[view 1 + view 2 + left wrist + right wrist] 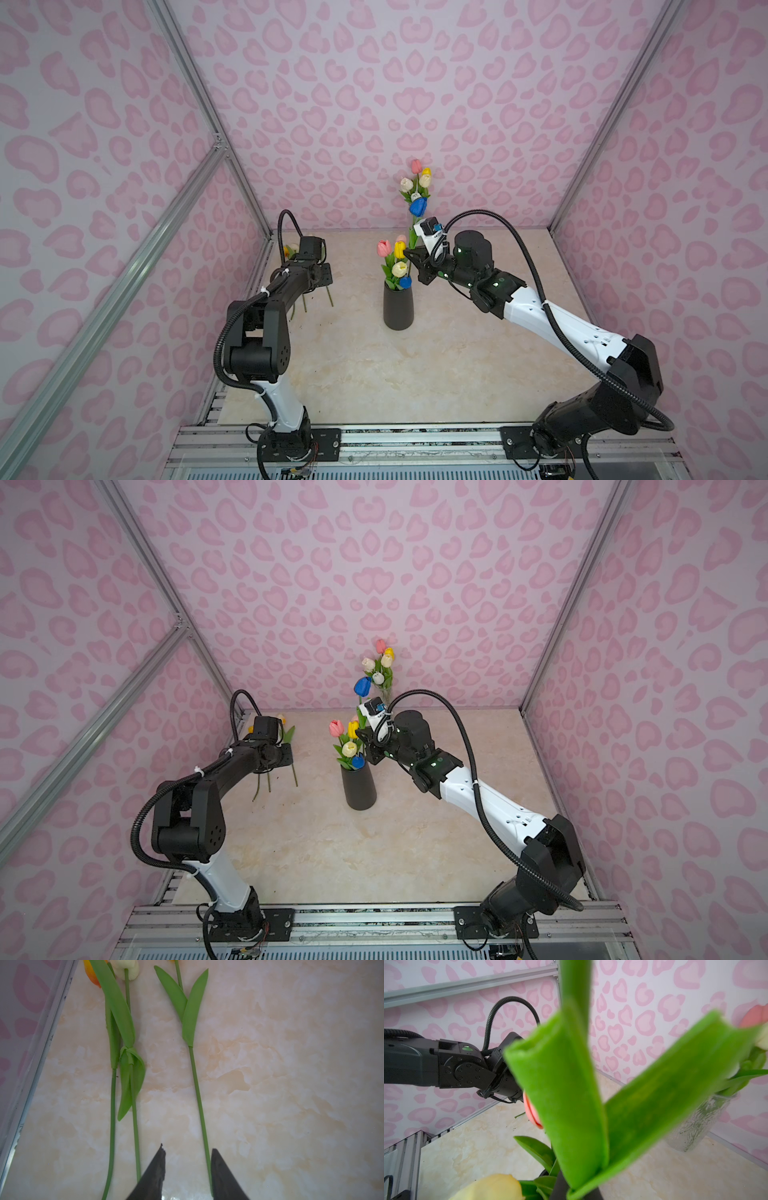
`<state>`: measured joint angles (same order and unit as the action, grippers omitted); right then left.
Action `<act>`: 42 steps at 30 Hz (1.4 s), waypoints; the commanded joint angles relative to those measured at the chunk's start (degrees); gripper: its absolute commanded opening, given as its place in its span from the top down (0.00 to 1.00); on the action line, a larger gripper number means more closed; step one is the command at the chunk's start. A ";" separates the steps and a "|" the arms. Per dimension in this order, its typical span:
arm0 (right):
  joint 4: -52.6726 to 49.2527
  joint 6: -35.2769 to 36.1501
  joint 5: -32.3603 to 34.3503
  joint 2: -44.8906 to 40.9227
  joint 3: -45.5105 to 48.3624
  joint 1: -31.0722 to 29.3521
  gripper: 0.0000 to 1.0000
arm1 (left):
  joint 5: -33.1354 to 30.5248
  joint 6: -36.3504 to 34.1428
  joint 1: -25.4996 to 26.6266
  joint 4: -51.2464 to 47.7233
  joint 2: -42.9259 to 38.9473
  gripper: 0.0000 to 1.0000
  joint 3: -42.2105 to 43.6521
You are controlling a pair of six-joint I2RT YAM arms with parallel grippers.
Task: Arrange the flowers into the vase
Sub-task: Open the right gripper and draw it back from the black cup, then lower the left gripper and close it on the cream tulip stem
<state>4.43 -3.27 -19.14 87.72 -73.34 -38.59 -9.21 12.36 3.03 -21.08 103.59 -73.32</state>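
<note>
Two grippers: left gripper (188, 1147) half-open above the lying stems (197, 1093), right gripper (410, 254) clenched on a blue tulip (418, 205).

flowers (400, 269) in vase (398, 309), loose stems (198, 1101) left

The left arm reaches forward with its wrist bent down; its hand (187, 1153) points at the bench, fingers (158, 1169) partly apart. The right arm stretches up and inward, its raised hand (409, 254) pinched shut on a flower (418, 205) stem, with the bloom above the hand.
</note>
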 commanded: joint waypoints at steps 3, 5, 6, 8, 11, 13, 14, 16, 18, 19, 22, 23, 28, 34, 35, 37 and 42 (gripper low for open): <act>6.26 0.78 -3.80 2.05 2.91 -0.36 1.00 | -0.63 -0.49 -0.04 -0.01 -0.85 0.61 -0.48; 7.96 1.10 -3.67 2.34 4.35 -0.35 0.99 | -0.76 -0.57 -0.04 0.07 -0.93 0.61 -0.39; 8.64 1.53 -3.86 2.28 5.05 -0.35 0.97 | -0.80 -0.58 -0.04 0.12 -0.91 0.61 -0.33; 9.46 1.92 -4.14 2.10 6.07 -0.31 0.86 | -1.10 -0.58 -0.04 0.01 -0.63 0.61 -0.56; 8.96 2.39 -3.93 0.63 6.59 -0.37 0.59 | -1.55 -0.33 -0.12 -0.56 0.00 0.60 -0.86; 8.51 2.65 -3.46 -1.05 6.84 -0.29 0.54 | -2.03 0.26 -0.13 -1.26 0.57 0.59 -1.03; 8.42 2.86 -3.24 -2.14 7.04 -0.37 0.51 | -2.17 0.43 -0.13 -1.70 1.09 0.59 -1.18; 7.79 3.04 -2.33 -3.76 7.19 -0.33 0.48 | -2.55 0.78 -0.24 -2.74 2.05 0.59 -1.53; 6.78 3.68 -1.94 -5.34 7.43 -0.22 0.47 | -2.72 0.97 -0.28 -3.71 2.94 0.59 -1.89; 6.65 3.79 -1.34 -6.25 7.90 -0.33 0.47 | -2.65 1.04 -0.43 -4.40 3.47 0.59 -2.23; 7.11 3.97 -0.18 -9.07 9.86 -0.17 0.46 | -2.35 1.25 -0.57 -6.26 5.17 0.58 -3.20; 7.73 3.81 0.64 -9.86 10.81 -0.19 0.45 | -2.22 1.26 -0.57 -6.65 5.73 0.58 -3.42; 12.71 3.91 2.69 -14.42 16.15 0.24 0.44 | -2.94 0.68 -0.74 -7.18 9.19 0.58 -6.03; 16.13 4.07 4.80 -17.06 19.85 0.26 0.44 | -0.09 -0.23 -0.94 -9.89 14.65 0.57 -12.80; 16.46 4.06 5.35 -17.39 20.25 0.24 0.43 | 0.37 -0.14 -0.92 -9.74 14.85 0.57 -13.29; 16.41 4.35 5.95 -17.81 20.50 0.16 0.43 | 0.51 -0.14 -0.92 -9.33 15.25 0.55 -14.35; 18.04 4.46 6.14 -18.37 21.64 0.29 0.44 | -0.03 -0.50 -1.18 -12.85 20.25 0.52 -21.50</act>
<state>19.75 0.69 -13.67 69.60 -52.34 -38.30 -9.34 12.32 2.09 -30.79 121.99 -92.09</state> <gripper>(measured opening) 0.564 0.484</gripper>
